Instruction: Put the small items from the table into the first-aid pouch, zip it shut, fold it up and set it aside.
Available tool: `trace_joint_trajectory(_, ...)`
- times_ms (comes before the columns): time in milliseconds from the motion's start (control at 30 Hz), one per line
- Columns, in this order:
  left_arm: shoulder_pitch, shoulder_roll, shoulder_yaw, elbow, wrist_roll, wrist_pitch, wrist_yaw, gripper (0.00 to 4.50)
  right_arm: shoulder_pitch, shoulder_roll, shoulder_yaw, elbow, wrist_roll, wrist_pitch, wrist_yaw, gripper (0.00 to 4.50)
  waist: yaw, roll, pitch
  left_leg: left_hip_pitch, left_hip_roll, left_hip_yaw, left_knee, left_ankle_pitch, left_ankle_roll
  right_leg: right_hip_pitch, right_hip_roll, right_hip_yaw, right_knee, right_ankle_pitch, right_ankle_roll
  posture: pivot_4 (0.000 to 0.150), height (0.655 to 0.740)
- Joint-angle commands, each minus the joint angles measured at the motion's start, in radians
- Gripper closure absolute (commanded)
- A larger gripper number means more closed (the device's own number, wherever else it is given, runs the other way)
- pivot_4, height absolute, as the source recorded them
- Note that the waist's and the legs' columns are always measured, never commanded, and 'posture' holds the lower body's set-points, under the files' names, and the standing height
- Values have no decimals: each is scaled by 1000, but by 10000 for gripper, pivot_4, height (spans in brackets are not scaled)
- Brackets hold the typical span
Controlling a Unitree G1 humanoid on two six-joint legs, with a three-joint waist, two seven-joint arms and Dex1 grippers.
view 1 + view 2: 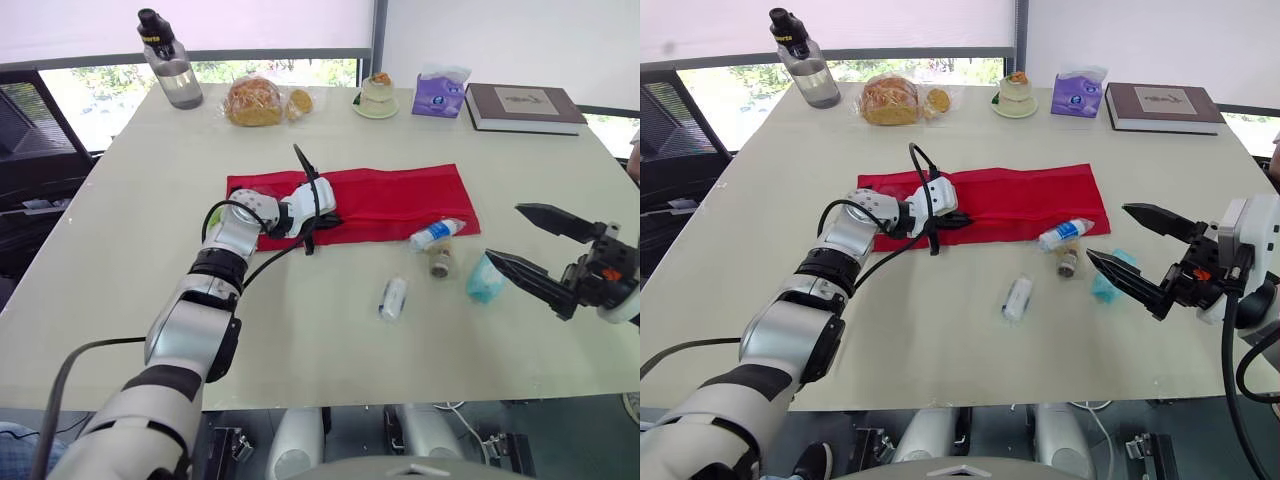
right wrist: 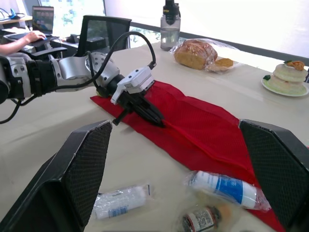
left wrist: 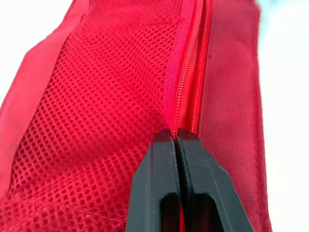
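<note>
A long red first-aid pouch [image 1: 390,200] lies unfolded across the middle of the table, mesh side up. My left gripper [image 1: 330,222] is moving just inside its near edge, left of centre. The black fingers [image 3: 161,188] are shut on the mesh flap beside the zipper [image 3: 186,72]. In front of the pouch lie a wrapped blue-labelled bottle [image 1: 436,234], a small brown vial [image 1: 440,262], a teal packet [image 1: 486,280] and a white bandage roll [image 1: 394,298]. My right gripper [image 1: 505,233] hangs open above the table, just right of the teal packet, holding nothing.
Along the far edge stand a water bottle [image 1: 172,60], bagged bread [image 1: 255,100], a small cake on a plate [image 1: 377,95], a purple tissue box [image 1: 440,92] and a book [image 1: 523,106]. A person's hand [image 2: 29,37] works at a desk beyond an office chair [image 2: 104,31].
</note>
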Motion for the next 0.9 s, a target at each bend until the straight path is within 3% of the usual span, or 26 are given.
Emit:
trace_joint_trajectory(33,20,10,-1,-146,-46,97,-65,44807,20,-7,-25,-27,13,-15,0,0,0,0,0,0,0,0,0,0,0,0,0,0,0,0,0,1500,7400)
trace_joint_trajectory(400,131,25,-37,-459,-109,350,-141,44807,95,-9,-56,-69,44,-10,-4,0,0,0,0,1,0,0,1,0,0,0,0,0,1,0,0,1500,7400)
trace_joint_trajectory(633,112,30,-49,-380,-80,300,-74,44807,189,-34,-160,-39,1,-30,48,0,-1,0,0,1,0,0,1,0,0,0,0,1,1,0,0,1500,7400)
trace_joint_trajectory(900,55,6,-43,-203,-44,213,50,44807,326,-133,-430,113,-109,-66,297,0,0,0,0,1,-1,0,1,0,0,0,0,1,1,-1,2,1500,7400)
